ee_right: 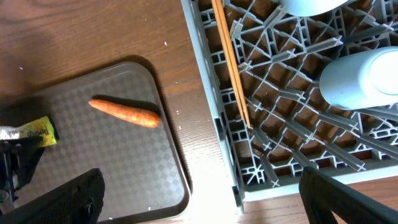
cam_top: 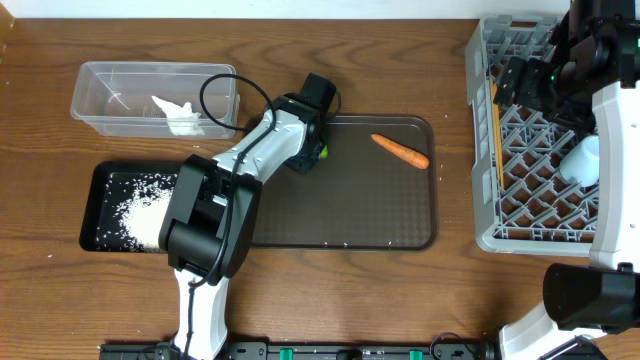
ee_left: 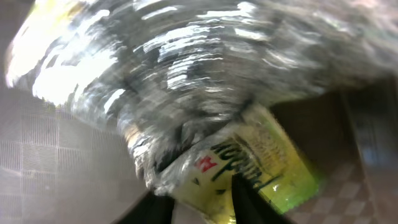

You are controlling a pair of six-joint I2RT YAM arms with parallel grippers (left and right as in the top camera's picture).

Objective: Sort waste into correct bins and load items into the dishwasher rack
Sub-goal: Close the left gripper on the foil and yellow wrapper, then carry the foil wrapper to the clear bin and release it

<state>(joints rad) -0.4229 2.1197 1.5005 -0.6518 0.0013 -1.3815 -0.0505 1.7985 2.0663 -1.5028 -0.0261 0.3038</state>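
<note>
At the far left corner of the brown tray [cam_top: 350, 215], your left claw [ee_left: 202, 208] sits low with a finger on each side of the yellow-green wrapper [ee_left: 261, 168], right beneath its crumpled silver part; you cannot tell whether the pinch is firm. Going for the wrapper's free end looks meant to pick it up whole, silver part included. Left of the tray, rice [cam_top: 140, 215] lies in the black bin [cam_top: 95, 175] and tissue [cam_top: 180, 115] in the clear tub [cam_top: 95, 95], so the wrapper likely joins the tissue. The carrot [cam_top: 400, 150] lies near the tray's far right corner. Right of the tray, your right claw [ee_right: 205, 199] hangs spread wide over the rack [cam_top: 478, 150], probably parked clear; chopsticks [ee_right: 231, 68] and cup [ee_right: 360, 78] sit inside
</note>
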